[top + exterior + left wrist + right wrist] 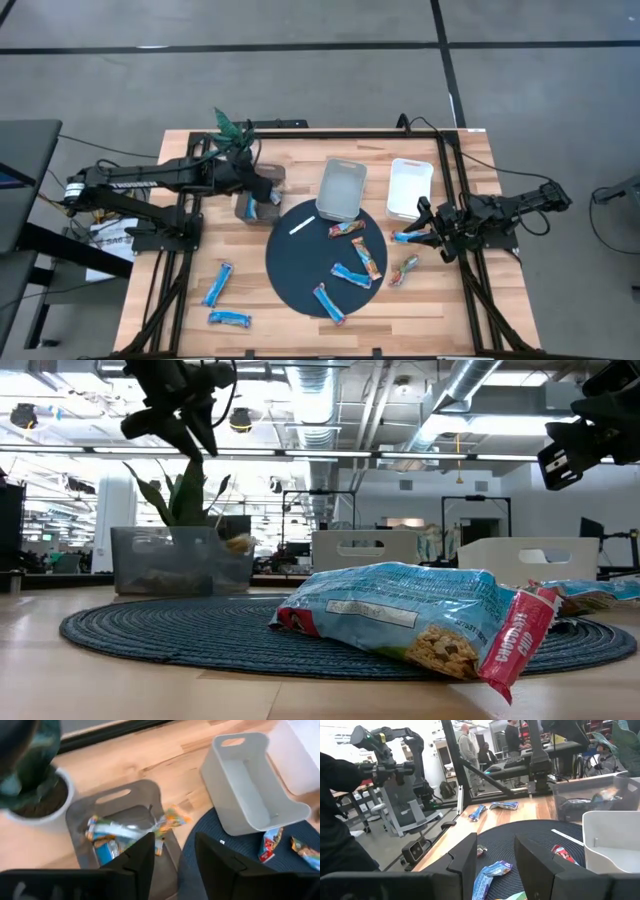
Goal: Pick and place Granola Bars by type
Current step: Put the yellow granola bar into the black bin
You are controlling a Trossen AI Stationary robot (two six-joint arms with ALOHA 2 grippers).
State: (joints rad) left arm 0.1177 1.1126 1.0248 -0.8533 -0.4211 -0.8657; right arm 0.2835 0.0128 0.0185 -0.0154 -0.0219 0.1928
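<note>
Left hand (172, 865) hangs with fingers parted and empty above the clear bin (80, 815) at ten o'clock on the surface (300, 305), so a drop-off looks just finished. That bin holds several Granola Bars (117, 837), one multicoloured bar lying over its rim. My guess is the next move calls for lifting clear and reaching to the round mat (300, 265), where four bars (352, 275) lie loose. Two blue bars (218, 285) lie at seven o'clock. Right hand (430, 235) waits at three o'clock, fingers apart over a blue bar (408, 237). Farther off, the grey bin (342, 188) and white bin (409, 188) at one o'clock look empty.
</note>
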